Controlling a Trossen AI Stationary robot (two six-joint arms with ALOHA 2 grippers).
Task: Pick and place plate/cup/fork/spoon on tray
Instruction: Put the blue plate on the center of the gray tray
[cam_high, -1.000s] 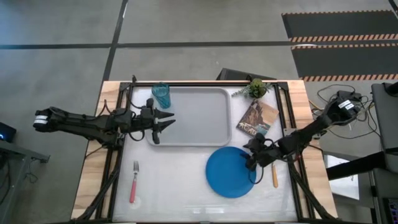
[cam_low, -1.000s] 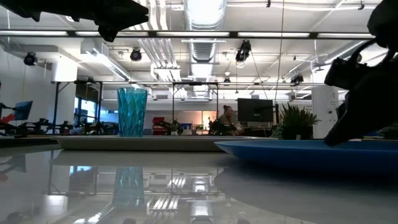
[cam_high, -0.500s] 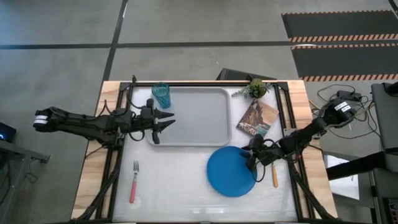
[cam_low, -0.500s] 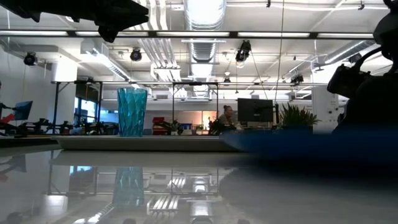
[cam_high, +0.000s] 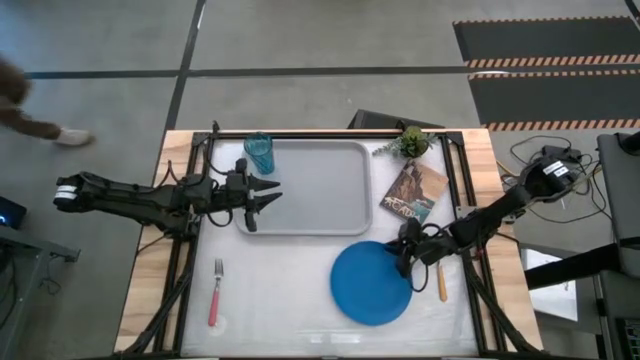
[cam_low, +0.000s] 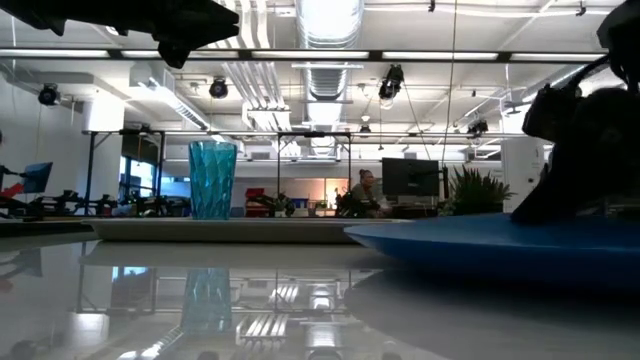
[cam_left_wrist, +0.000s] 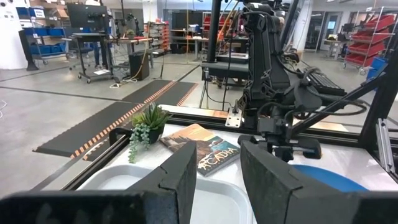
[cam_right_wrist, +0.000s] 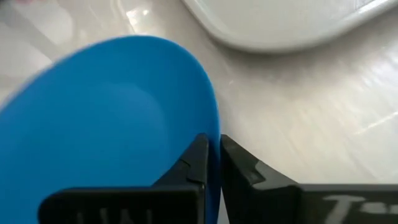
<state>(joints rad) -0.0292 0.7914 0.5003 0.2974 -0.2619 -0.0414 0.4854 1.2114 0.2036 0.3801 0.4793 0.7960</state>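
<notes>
High view | tray (cam_high: 315, 190) holds cup (cam_high: 259, 153) (corner) | right tool (cam_high: 405, 252) grips plate (cam_high: 370, 284)

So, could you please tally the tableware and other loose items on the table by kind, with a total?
Plates: 1, the blue plate
Cups: 1, the cup
Forks: 1, the fork
Spoons: 1, the spoon
Trays: 1, the tray
Potted plants: 1
Picture cards: 1
Total: 7

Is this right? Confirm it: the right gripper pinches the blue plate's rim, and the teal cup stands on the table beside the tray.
Not quite. The right gripper does pinch the plate rim, but the high view shows the cup standing on the tray, in its corner.
</notes>
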